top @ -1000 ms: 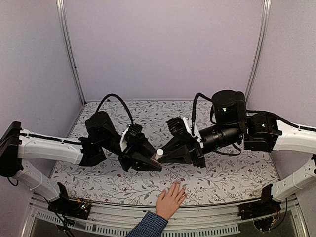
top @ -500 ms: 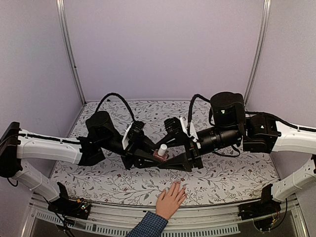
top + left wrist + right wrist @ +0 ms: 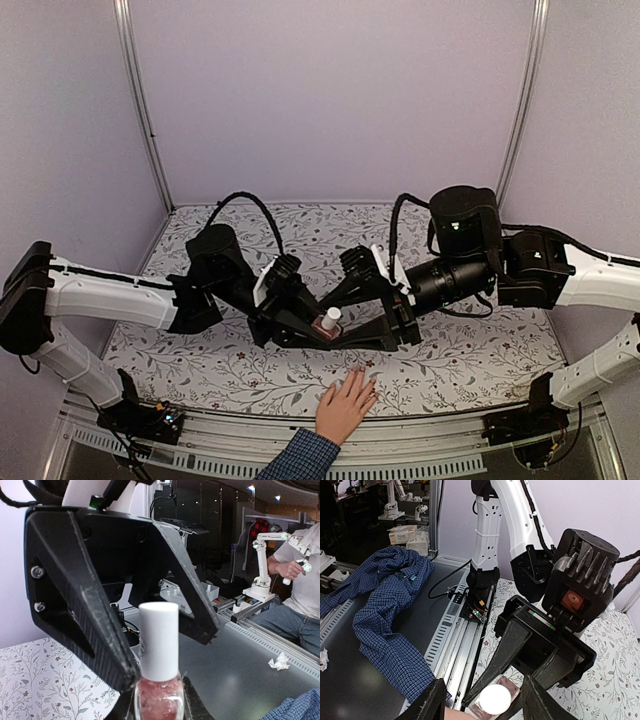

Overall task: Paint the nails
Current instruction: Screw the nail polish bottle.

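A light-skinned hand (image 3: 347,403) with a blue checked cuff (image 3: 300,455) lies palm down at the table's front edge. Its nails are too small to make out. My left gripper (image 3: 322,331) is shut on a small pink bottle (image 3: 326,325) with a white cap (image 3: 331,314), held upright above the table just behind the hand. In the left wrist view the bottle (image 3: 159,700) fills the bottom centre. My right gripper (image 3: 338,320) is open, with one finger on each side of the cap and not touching it. In the right wrist view the cap (image 3: 495,699) sits between my fingers (image 3: 431,704).
The table has a floral cloth (image 3: 470,350). A metal rail (image 3: 430,465) runs along its front edge. Plain walls stand at the back and both sides. A blue checked sleeve (image 3: 395,645) lies over the dark bench beyond the rail.
My right gripper has opened and now straddles the cap. My left arm has lowered the bottle a little. The hand has not moved.
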{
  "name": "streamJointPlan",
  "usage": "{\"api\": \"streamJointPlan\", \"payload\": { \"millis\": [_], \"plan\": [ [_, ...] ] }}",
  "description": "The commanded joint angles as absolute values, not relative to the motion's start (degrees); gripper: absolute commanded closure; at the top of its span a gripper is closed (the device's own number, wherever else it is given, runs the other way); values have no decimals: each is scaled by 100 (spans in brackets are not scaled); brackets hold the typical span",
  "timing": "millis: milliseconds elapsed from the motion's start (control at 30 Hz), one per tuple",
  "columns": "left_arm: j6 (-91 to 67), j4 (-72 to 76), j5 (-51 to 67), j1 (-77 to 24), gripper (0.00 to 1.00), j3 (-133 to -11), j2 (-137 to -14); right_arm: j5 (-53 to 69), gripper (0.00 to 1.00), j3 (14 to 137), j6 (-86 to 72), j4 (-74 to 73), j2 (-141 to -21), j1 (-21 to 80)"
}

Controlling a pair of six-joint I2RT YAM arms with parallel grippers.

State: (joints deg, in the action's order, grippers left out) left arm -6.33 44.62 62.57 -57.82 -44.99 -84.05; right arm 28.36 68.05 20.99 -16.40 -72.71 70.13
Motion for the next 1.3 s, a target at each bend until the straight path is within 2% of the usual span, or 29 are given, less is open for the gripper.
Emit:
{"api": "streamJointPlan", "payload": {
  "millis": [0, 100, 267, 433, 933, 1267],
  "plan": [
    [-599, 4447, 6435, -5840, 100, -4694, -8493, 3022, 50, 7018, 2218, -1696, -7210, 7040],
    [-594, 4447, 6438, -5850, 100, -4719, -8529, 3056, 58, 7039, 2232, -1705, -7218, 7040],
    [-586, 4451, 6447, -5854, 100, -4740, -8551, 3067, 65, 7056, 2241, -1720, -7229, 7041],
    [-588, 4456, 6433, -5865, 100, -4746, -8563, 3101, 65, 7058, 2250, -1727, -7247, 7040],
    [-561, 4428, 6387, -5893, 100, -4781, -8566, 3105, 86, 7035, 2254, -1745, -7282, 7042],
    [-584, 4620, 6082, -5846, 100, -4698, -8330, 3004, 94, 6850, 2190, -1692, -7338, 7040]
  ]
}}
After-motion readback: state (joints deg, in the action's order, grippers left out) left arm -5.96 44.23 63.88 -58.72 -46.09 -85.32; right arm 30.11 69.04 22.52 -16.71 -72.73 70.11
